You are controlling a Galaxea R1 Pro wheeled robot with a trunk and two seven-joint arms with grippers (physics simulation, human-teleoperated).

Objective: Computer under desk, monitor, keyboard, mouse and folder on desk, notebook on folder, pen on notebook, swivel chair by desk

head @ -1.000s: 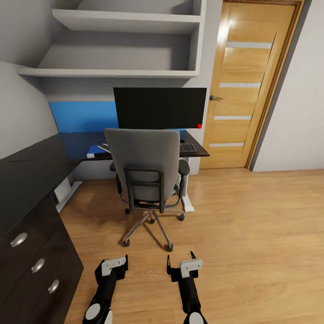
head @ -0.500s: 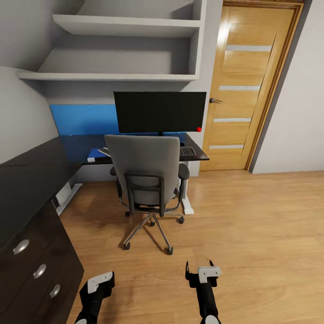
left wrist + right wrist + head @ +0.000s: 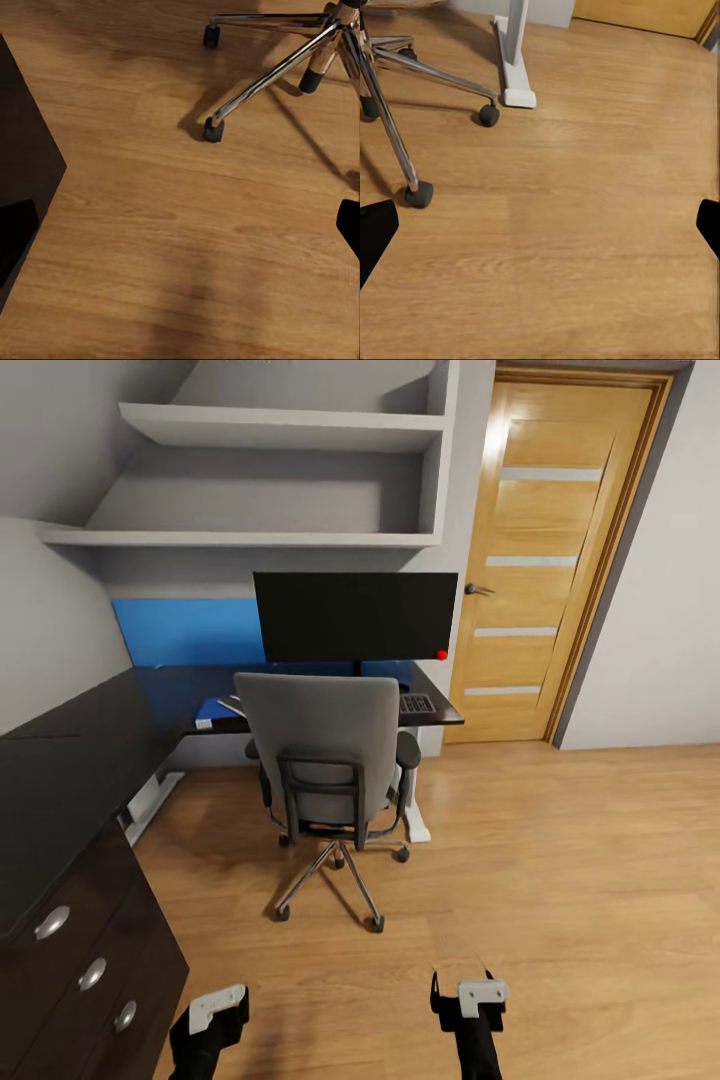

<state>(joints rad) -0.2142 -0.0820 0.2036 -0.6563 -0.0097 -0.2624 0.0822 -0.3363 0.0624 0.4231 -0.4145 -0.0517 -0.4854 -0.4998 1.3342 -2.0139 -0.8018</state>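
The swivel chair point(image 3: 330, 780) stands on the wooden floor point(image 3: 560, 880) with its grey back toward the camera, drawn up against the front edge of the desk point(image 3: 90, 745) at the short wing under the monitor point(image 3: 355, 617). Its backrest hides the middle of that wing. The monitor stands upright at the back edge, in front of the blue back panel point(image 3: 190, 632), red dot at its lower corner nearest the door point(image 3: 560, 560). The keyboard point(image 3: 418, 704) shows as a short end past the chair's armrest, near the desk's corner by the door. On the other side of the chair, the folder point(image 3: 215, 712) lies flat at the desk's front edge, partly covered by the backrest; something pale lies on it, too small to name.

The chrome star base point(image 3: 300, 56) and casters spread over the floor, and the desk's white pedestal foot point(image 3: 514, 67) stands just beyond one caster. The long wing with its drawers point(image 3: 90, 975) and round knobs runs along the left wall, close beside the left pincer point(image 3: 212, 1015). Empty wall shelves point(image 3: 270, 480) hang above the monitor.

Both the left pincer and the right pincer point(image 3: 470, 1000) hang low over bare floor, well apart from the chair, fingers spread wide and holding nothing.
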